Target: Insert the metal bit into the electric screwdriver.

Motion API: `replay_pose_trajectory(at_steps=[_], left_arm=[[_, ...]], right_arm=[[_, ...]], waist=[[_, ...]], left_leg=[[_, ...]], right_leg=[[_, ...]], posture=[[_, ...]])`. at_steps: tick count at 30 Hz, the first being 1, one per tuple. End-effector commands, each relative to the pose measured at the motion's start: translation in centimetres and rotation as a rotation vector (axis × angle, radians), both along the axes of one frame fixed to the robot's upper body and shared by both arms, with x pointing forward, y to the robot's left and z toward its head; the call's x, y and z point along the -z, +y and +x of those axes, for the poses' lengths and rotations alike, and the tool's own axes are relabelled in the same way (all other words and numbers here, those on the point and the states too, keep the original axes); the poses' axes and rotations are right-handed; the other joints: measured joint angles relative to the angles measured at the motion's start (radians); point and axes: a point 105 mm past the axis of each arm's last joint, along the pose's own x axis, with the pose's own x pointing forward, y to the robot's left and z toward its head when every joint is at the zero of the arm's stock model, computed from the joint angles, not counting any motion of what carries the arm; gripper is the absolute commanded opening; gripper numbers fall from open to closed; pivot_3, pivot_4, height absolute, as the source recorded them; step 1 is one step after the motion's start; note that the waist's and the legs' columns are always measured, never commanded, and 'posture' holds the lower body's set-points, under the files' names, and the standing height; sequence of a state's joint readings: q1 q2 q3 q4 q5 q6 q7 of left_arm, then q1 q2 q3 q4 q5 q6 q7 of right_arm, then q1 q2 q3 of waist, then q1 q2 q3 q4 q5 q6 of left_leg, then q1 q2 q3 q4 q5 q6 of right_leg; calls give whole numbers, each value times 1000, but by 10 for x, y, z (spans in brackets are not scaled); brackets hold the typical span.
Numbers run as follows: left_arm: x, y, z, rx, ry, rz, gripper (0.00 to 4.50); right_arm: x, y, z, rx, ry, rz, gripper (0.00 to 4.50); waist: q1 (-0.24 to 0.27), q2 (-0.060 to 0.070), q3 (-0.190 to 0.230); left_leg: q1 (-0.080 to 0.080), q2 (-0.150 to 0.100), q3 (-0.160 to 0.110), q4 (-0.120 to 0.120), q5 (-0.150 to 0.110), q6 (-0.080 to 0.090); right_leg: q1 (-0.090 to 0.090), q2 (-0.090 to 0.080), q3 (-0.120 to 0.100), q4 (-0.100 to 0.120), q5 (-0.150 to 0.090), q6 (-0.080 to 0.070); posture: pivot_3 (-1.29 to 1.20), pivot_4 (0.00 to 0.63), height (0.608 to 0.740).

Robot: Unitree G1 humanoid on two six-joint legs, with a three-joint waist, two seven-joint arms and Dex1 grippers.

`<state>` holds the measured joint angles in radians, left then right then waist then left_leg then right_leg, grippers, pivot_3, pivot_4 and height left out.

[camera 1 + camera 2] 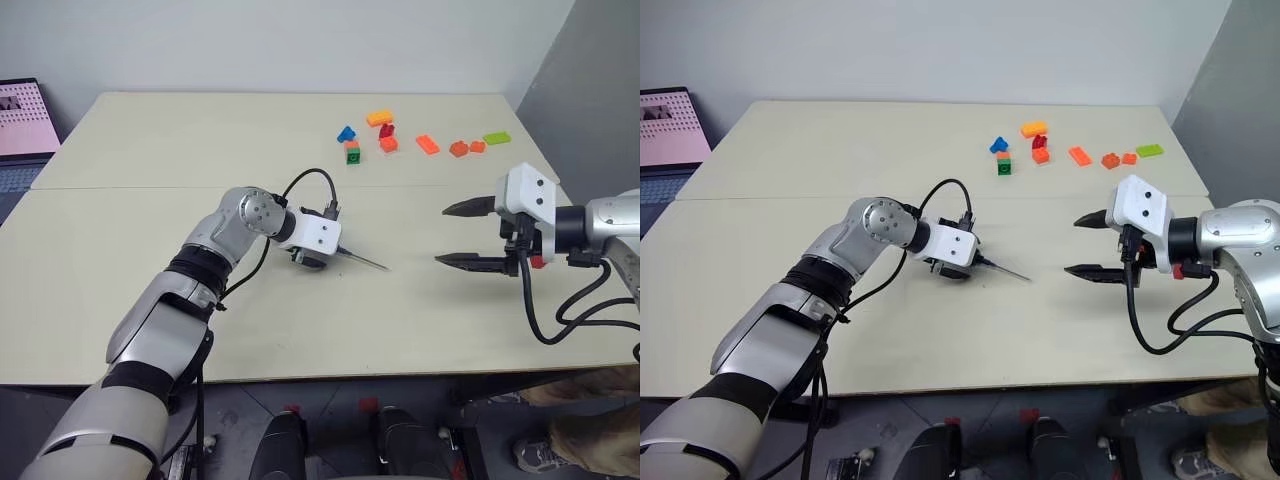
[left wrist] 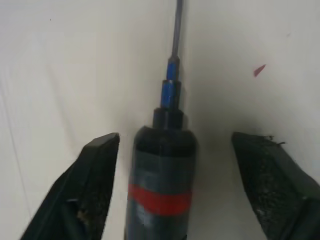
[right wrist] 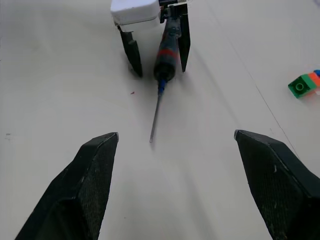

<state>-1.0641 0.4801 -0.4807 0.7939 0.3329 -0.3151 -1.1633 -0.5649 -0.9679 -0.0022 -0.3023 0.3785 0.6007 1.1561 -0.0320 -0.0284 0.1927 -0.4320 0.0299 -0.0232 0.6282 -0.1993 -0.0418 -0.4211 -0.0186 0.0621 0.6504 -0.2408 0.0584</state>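
Centrally in the head view, the pen-shaped dark grey electric screwdriver (image 3: pixel 167 52) with its red band lies on the pale beige table (image 1: pixel 200 140), and the thin silvery metal bit (image 3: pixel 156 116) already sticks out of its small blue tip, pointing toward the lower right of the frame. The left gripper (image 2: pixel 175 165) sits down over the screwdriver's body with its two black fingers (image 2: pixel 92 170) spread wide; the wrist view shows clear gaps on both sides of the barrel, so the tool is straddled but not clamped.

At the right of the head view, the right gripper (image 1: pixel 468 235) hovers above the table with its fingers well apart and nothing between them, pointing toward the bit's free end and well apart from it.

A wide bare stretch of table lies between the bit and the right gripper, and more open surface runs toward the near edge at the bottom of the frame. A scatter of small coloured toy bricks (image 1: pixel 388 135) sits in the upper right, near the far edge and well apart from both grippers. A pink pegboard-like panel (image 1: pixel 22 115) stands beyond the table's left edge.
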Motion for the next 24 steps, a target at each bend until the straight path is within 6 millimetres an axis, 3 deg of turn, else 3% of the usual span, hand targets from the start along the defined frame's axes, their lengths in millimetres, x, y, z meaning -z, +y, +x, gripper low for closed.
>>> replay_pose_trajectory(at_steps=[1, 6, 11, 18, 24], left_arm=[[-17, 8, 0, -65, 49, -119, 4481], [-54, 47, -8, -257, 163, -391, 4481], [-81, 98, -45, -422, 160, -606, 4481], [-67, 138, -98, -649, 184, -672, 4481], [-46, 139, -118, -736, 225, -706, 4481]], right_arm=[[-13, 0, -5, -4, -50, 11, 3904], [-16, -1, -6, 19, -60, 53, 3904], [-9, -9, -6, 62, -53, 87, 3904], [0, -17, -5, 83, -16, 123, 3904], [13, -15, -7, 83, 10, 122, 3904]], waist=[[-1, 0, 0], [-5, 0, 0], [-15, 0, 0], [-11, -1, 0], [-6, -1, 1]], left_leg=[[0, 0, 0, 0, 0, 0], [0, 1, 0, 0, 0, 0], [1, 1, -1, 1, 0, 0], [6, 1, -1, 2, 1, 0], [15, 1, 0, 2, 1, 0]], right_leg=[[0, 0, 0, 0, 0, 0], [-2, 0, 0, 5, 0, 0], [-3, 0, 0, 9, -1, -2], [1, 0, 0, 11, -4, -6], [8, -1, 1, 12, -4, -8]], posture=[[0, 150, 740], [0, 150, 740], [0, 150, 740], [0, 150, 740], [0, 150, 740]])
